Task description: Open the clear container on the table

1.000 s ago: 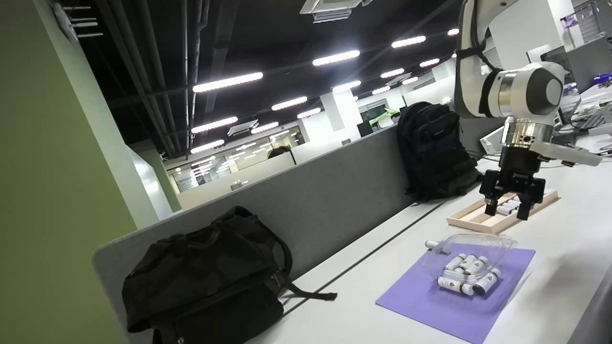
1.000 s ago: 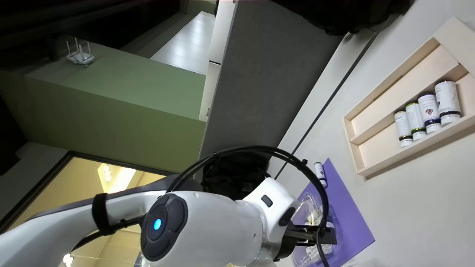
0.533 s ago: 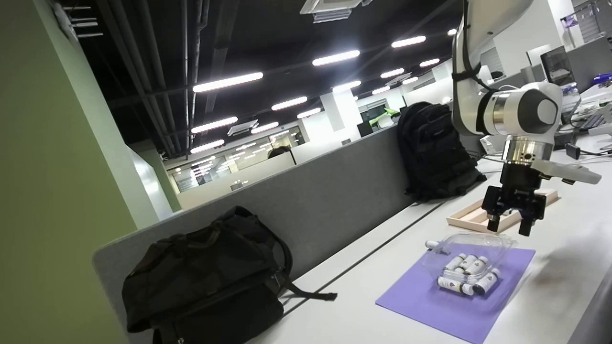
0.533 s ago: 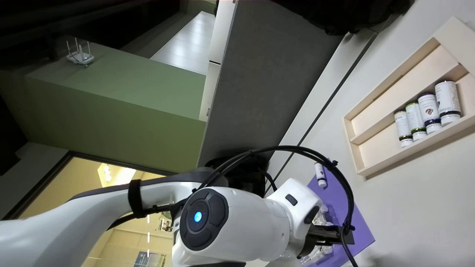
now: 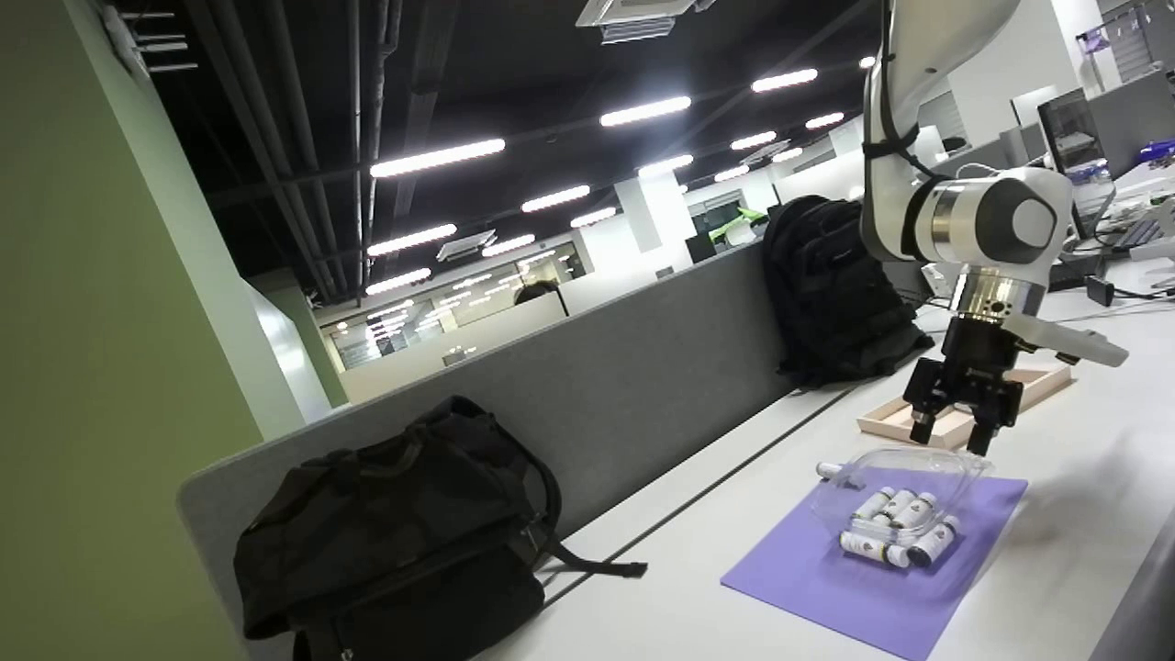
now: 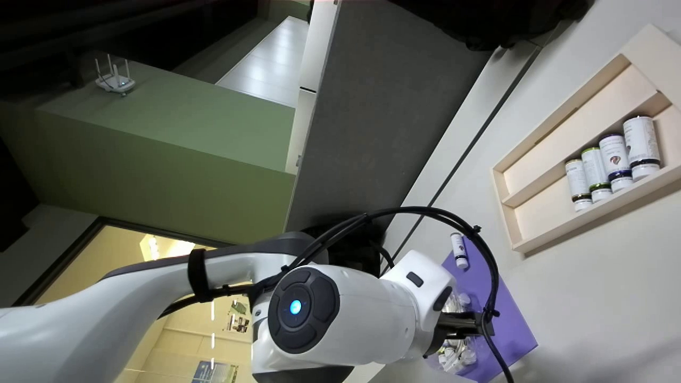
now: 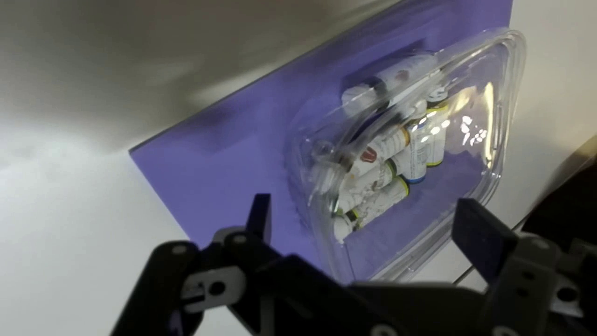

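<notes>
Clear container (image 7: 436, 182): one, transparent plastic, rounded corners, lying on a purple mat (image 5: 808, 569) on the table (image 5: 688, 532), small white bottles (image 7: 416, 161) showing through its walls. Orientation: in my wrist view the long axis runs slantwise, one end at upper right, the other at lower left — as near as I can read it from this angle. Gripper (image 5: 951, 441): one, black, hanging above the container with its two fingers (image 7: 480, 238) wide apart; in the wrist view the container's lower-left end shows between them. Hard to make out: whether the gripper touches the rim, whether the container is closed or ajar, and which bottles lie inside it and which under or beside it. Hidden: part of the container's lowest edge, behind the gripper body in the wrist view, and much of the container in an exterior view, where the arm (image 6: 367, 314) and gripper cover it from me. Also listed: a lone bottle (image 6: 458, 250) at the mat's edge; a wooden tray (image 6: 596, 117) with four bottles (image 6: 615, 154), one end out of frame in an exterior view.
</notes>
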### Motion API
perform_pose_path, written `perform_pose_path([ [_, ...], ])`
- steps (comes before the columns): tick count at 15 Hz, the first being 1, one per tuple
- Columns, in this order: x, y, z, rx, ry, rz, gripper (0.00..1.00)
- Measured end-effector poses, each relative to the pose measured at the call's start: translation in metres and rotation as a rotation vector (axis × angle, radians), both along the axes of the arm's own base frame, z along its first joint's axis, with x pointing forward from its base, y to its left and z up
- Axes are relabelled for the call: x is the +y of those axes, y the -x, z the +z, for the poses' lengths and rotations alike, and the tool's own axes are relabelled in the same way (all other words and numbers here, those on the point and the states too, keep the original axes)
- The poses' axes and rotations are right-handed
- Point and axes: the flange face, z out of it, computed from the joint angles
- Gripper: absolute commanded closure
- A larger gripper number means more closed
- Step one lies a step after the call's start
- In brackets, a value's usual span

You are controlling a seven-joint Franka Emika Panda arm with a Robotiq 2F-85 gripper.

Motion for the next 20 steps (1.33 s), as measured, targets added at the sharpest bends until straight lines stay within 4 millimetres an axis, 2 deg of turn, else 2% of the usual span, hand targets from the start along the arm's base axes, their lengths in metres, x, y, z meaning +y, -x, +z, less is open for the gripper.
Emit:
perform_pose_path([
  [8, 0.006, -0.012, 0.004, -0.059, -0.091, -0.003, 0.00],
  [20, -0.007, -0.021, 0.014, -0.125, -0.308, -0.058, 0.00],
])
